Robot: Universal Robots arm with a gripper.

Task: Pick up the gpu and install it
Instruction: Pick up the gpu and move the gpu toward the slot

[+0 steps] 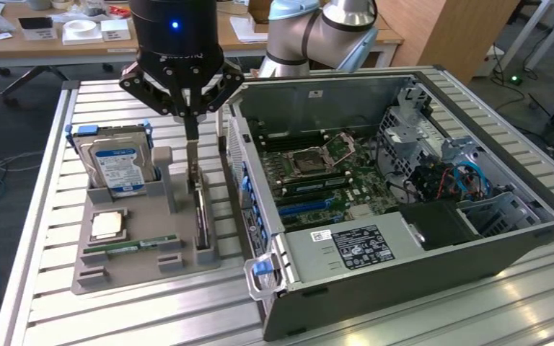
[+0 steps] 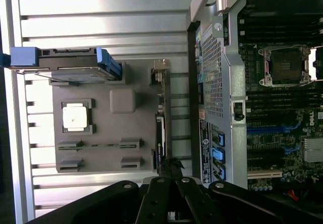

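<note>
Right now your gripper [image 1: 191, 133] hangs over the grey parts tray [image 1: 133, 268] on the slatted tabletop [image 1: 113, 317], just beside the open computer case [image 1: 296, 101]. Its fingers are drawn together, and as far as both views show they are pinched on the upper edge of the gpu [image 1: 201, 216]. The card stands on edge in a slot along the tray's case-side rim, so from the exterior view you see only a thin dark sliver with a pale metal bracket at its upper end. In the wrist view the gpu [image 2: 161, 128] runs as a narrow strip up from the gripper [image 2: 171, 164], along the edge of the tray [image 2: 106, 133]. It looks seated in its slot, not yet lifted.

Treat the card as light but stiff and fragile. I judge the bare board edge or the metal bracket to be the safe places to hold; the faces carry components that a hard pinch could crack. A grip this near one end will probably let the long card swing or tilt, so watch for it pivoting between the fingers.

The hard drive [image 1: 118, 169] with its blue-and-white label stands upright at the far side of the tray, well apart from the gpu. The motherboard [image 1: 325, 173] lies exposed inside the case.
</note>
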